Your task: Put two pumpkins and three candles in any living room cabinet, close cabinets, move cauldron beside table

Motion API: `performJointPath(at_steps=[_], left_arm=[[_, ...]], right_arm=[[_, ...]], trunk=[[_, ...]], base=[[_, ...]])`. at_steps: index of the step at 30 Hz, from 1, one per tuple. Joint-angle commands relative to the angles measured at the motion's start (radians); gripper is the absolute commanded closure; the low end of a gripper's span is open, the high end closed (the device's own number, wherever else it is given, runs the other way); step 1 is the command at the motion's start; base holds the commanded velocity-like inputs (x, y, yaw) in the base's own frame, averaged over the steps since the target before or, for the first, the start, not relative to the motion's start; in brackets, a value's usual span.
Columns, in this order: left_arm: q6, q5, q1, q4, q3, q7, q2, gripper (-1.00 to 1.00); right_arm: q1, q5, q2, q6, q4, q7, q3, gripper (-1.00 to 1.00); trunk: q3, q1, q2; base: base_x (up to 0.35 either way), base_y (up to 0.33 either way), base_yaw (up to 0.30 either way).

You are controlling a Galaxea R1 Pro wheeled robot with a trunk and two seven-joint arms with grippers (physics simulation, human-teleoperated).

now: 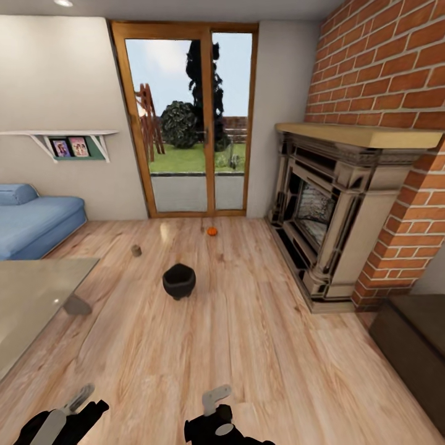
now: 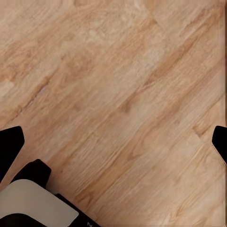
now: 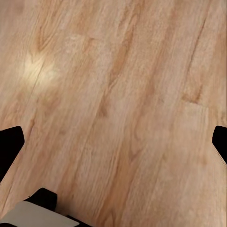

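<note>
Parked mid-room facing cauldron on bare floor, pumpkin beyond by glass door, candle left near table; left gripper and right gripper low, empty, fingers spread, likely for travel.

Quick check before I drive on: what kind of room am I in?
Most likely a living room: a blue sofa on the left, a brick-surround fireplace on the right, and glazed patio doors onto a garden. The cauldron and a pumpkin sit on the wooden floor.
</note>
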Motion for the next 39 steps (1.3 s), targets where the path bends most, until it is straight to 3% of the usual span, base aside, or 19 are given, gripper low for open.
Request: performJointPath(at_steps=[1, 8, 25, 29, 31, 33, 36, 39], left_arm=[[0.004, 0.011, 0.0, -0.002, 0.001, 0.008, 0.0, -1.0], [0.004, 0.011, 0.0, -0.002, 0.001, 0.008, -0.001, -1.0], [0.004, 0.014, 0.0, -0.002, -0.011, 0.009, -0.003, -1.0], [0.017, 0.015, -0.007, -0.025, -0.017, 0.011, -0.004, -1.0], [0.043, 0.015, -0.013, -0.065, -0.032, 0.016, -0.005, -1.0], [0.092, 0.014, -0.017, -0.113, -0.051, 0.02, -0.003, -1.0], [0.145, 0.007, -0.029, -0.184, -0.062, 0.023, 0.0, -1.0], [0.172, -0.021, -0.047, -0.225, -0.065, 0.024, 0.001, -1.0]], right_arm=[[-0.002, -0.004, 0.0, 0.001, -0.001, -0.007, 0.005, -1.0], [-0.002, -0.006, 0.0, -0.048, 0.001, -0.007, 0.005, -1.0], [-0.002, -0.004, 0.0, -0.051, -0.009, -0.008, 0.003, -1.0], [-0.002, -0.005, 0.0, -0.033, -0.014, -0.01, 0.0, -1.0], [-0.002, -0.006, 0.0, 0.015, -0.032, -0.01, -0.005, -1.0], [-0.004, -0.007, 0.0, 0.071, -0.092, -0.011, -0.017, -1.0], [-0.008, -0.005, 0.0, 0.111, -0.191, -0.013, -0.074, -1.0], [-0.012, 0.002, 0.0, 0.131, -0.228, -0.014, -0.107, -1.0]], trunk=[[-0.001, 0.001, -0.001], [-0.001, 0.001, -0.001], [-0.001, 0.001, -0.001], [-0.001, 0.001, -0.001], [-0.001, 0.001, -0.001], [-0.001, 0.001, -0.001], [-0.001, 0.001, -0.001], [-0.001, 0.001, -0.001]], base=[[0.341, 0.138, 0.0], [0.341, 0.139, 0.039], [0.341, 0.101, 0.233], [0.341, 0.007, 0.046], [0.341, 0.002, 0.014], [0.341, 0.001, 0.006], [0.342, -0.004, 0.002], [0.342, -0.047, 0.001]])
